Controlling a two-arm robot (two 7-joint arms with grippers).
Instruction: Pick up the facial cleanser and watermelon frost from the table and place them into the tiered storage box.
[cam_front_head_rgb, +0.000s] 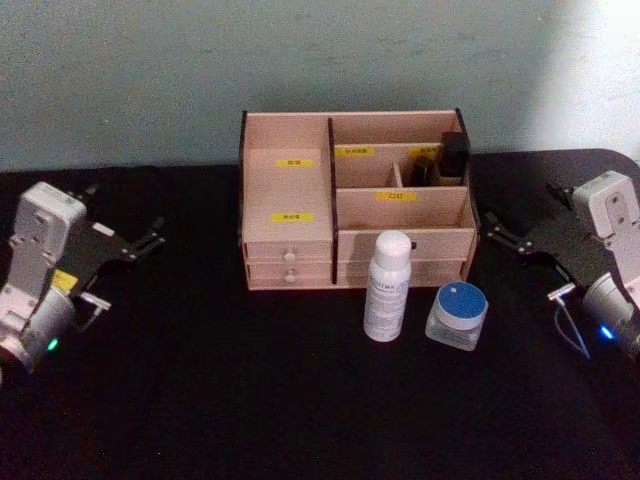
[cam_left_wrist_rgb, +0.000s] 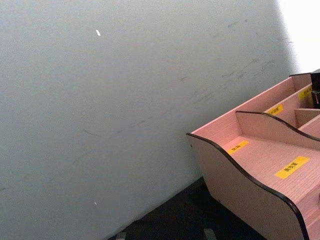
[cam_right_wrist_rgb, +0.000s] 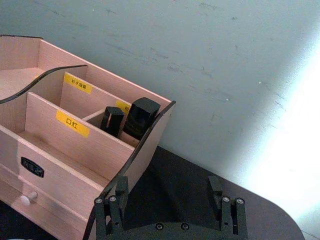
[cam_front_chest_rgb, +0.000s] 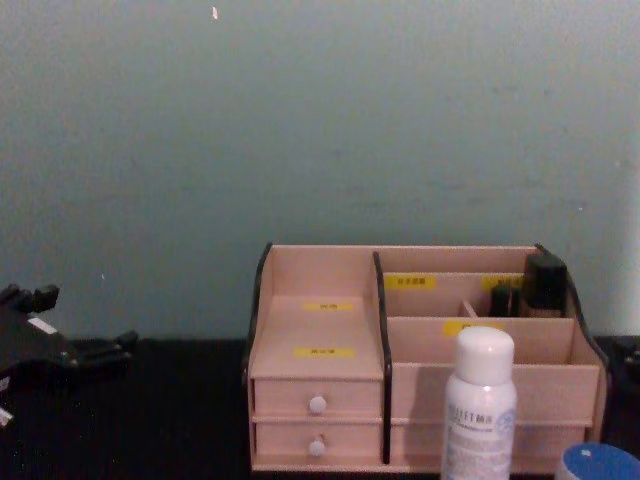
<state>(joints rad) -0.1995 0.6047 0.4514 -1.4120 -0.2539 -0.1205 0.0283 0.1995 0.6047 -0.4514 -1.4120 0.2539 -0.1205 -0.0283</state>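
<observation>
The tiered storage box (cam_front_head_rgb: 290, 215) stands at the back middle of the black table, also seen in the chest view (cam_front_chest_rgb: 320, 330). Just in front of its right half stand a white capped bottle (cam_front_head_rgb: 388, 287) and a clear jar with a blue lid (cam_front_head_rgb: 457, 315). I cannot tell which is the facial cleanser and which the watermelon frost. My left gripper (cam_front_head_rgb: 122, 212) hovers open at the far left, well apart from the box. On the far right, my right gripper (cam_front_head_rgb: 522, 208) is open too, its fingers (cam_right_wrist_rgb: 121, 190) spread and empty.
Two black items (cam_front_head_rgb: 450, 158) stand in the box's upper right compartment. Two white-knobbed drawers (cam_front_chest_rgb: 317, 422) face me. A grey-green wall (cam_front_chest_rgb: 300, 120) rises close behind the box. Bare black table (cam_front_head_rgb: 200, 400) lies in front and to both sides.
</observation>
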